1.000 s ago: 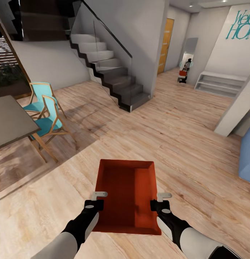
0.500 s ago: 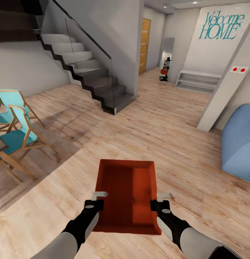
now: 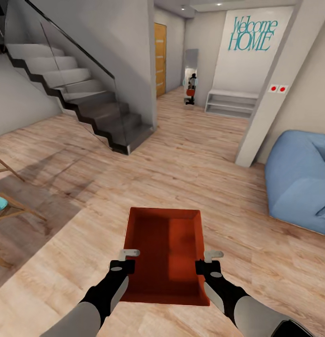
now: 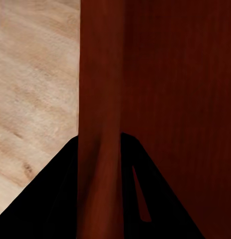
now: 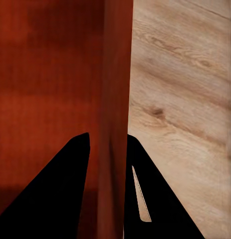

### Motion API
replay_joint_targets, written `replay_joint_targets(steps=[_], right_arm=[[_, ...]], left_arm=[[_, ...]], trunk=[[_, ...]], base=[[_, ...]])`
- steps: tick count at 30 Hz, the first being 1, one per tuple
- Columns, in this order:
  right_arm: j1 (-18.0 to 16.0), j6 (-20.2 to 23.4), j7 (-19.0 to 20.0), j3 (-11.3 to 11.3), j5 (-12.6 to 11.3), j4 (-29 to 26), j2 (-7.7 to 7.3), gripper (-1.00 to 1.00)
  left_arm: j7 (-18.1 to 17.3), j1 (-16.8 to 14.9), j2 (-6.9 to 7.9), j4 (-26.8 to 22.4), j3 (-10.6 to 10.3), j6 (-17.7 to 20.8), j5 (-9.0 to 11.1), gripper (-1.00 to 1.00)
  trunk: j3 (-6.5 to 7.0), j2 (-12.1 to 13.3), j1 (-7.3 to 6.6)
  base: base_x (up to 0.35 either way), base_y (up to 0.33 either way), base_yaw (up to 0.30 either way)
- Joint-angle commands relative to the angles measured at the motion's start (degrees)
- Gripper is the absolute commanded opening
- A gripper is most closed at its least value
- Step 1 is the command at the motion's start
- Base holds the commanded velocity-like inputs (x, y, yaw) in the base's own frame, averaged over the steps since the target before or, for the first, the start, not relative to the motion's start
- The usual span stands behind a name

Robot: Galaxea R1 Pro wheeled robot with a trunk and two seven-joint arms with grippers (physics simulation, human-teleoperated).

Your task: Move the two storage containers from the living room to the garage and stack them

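Observation:
One orange-red storage container [image 3: 165, 252] is held level in front of me above the light wood-plank floor [image 3: 204, 154] of the living room. My left gripper [image 3: 126, 260] is shut on its left wall and my right gripper [image 3: 209, 261] is shut on its right wall. In the left wrist view the fingers of the left gripper [image 4: 100, 139] pinch the container [image 4: 170, 74] wall from both sides. The right wrist view shows the right gripper [image 5: 109, 137] clamped the same way on the container [image 5: 45, 74]. The garage is out of view.
A dark staircase [image 3: 87, 103] with a glass rail rises at the left. A blue sofa [image 3: 298, 180] sits at the right beside a white pillar [image 3: 270, 98]. Ahead, a hallway leads past a wooden door [image 3: 159, 58], a mirror [image 3: 190, 75] and a low white shelf [image 3: 228, 103]. Chair legs [image 3: 5, 206] show at the left edge.
The whole view has swung to the right: stairs and chairs slid left and the blue sofa came further in. The container and both grippers hold the same place before me.

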Motion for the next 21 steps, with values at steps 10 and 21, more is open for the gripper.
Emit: replay_joint_targets(steps=[10, 21], right_arm=[[-0.14, -2.65, -1.05, -0.72, 0.49, -0.03, -0.91, -1.00], [-0.14, -2.65, -1.05, -0.72, 0.49, -0.03, -0.91, -1.00]], left_arm=[[0.74, 0.02, 0.04, 0.59, -0.84, 1.09, 1.38, -1.00], [0.74, 0.02, 0.03, 0.61, -0.82, 1.09, 1.38, -1.00]], trunk=[[-0.25, -0.10, 0.06], [-0.25, -0.10, 0.06]], base=[[0.322, 0.000, -0.270], [0.322, 0.000, -0.010]])
